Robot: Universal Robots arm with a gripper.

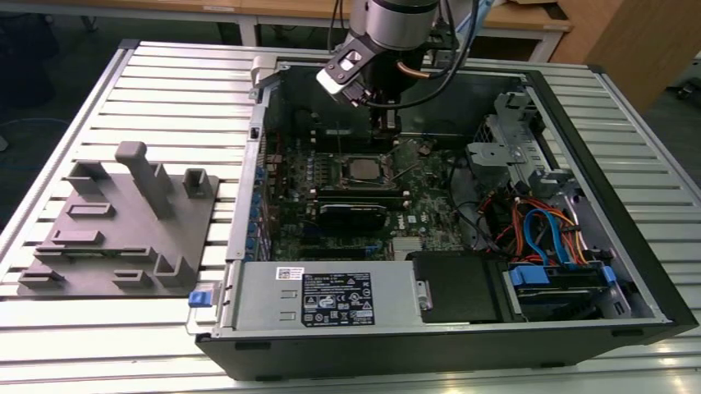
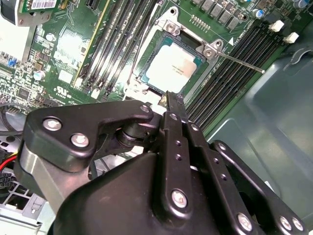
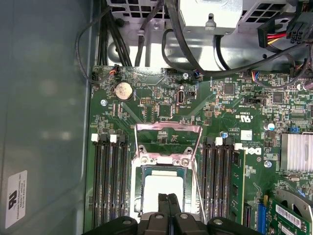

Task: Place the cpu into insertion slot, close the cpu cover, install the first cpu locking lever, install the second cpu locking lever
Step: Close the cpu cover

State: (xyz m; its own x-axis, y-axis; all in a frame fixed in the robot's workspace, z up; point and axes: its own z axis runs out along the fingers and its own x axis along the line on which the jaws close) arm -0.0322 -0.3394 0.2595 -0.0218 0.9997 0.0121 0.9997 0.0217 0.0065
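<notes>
Cpu (image 3: pixel 164 188): lies flat inside the insertion slot, pale metal top up; in the exterior view it (image 1: pixel 362 170) sits on the green board near the middle of the open computer case.
Jaws: clenched, both black fingertips (image 3: pixel 165 203) pressed together with nothing between them; they hang right at the cpu's edge, and I cannot tell whether they touch it.
Insertion slot (image 3: pixel 136 188): square socket with a silvery rim that frames the cpu (image 2: pixel 172 68) on all sides.
Cpu cover (image 3: pixel 168 128): swung up off the slot and hinged at the slot's far edge; green board shows through its square window.
Locking lever (image 2: pixel 239 61): a thin metal rod that runs from a corner of the slot out across the neighbouring memory slots, not clipped down.
Memory slots (image 3: pixel 110 181): long black rows on both sides of the insertion slot.
Coin battery (image 3: pixel 123 90): round and silver, on the board beyond the raised cover.
Power supply box (image 1: pixel 328 300): grey with a black label, at the case's near edge.
Computer case (image 1: pixel 613 164): lies on its side with the panel off; blue and orange cables are bundled toward the exterior view's right.
Grey fixture plate (image 1: pixel 121 230): beside the case, toward the exterior view's left.
Desk (image 1: pixel 176 82): pale slatted metal, carrying both the case and the plate.
</notes>
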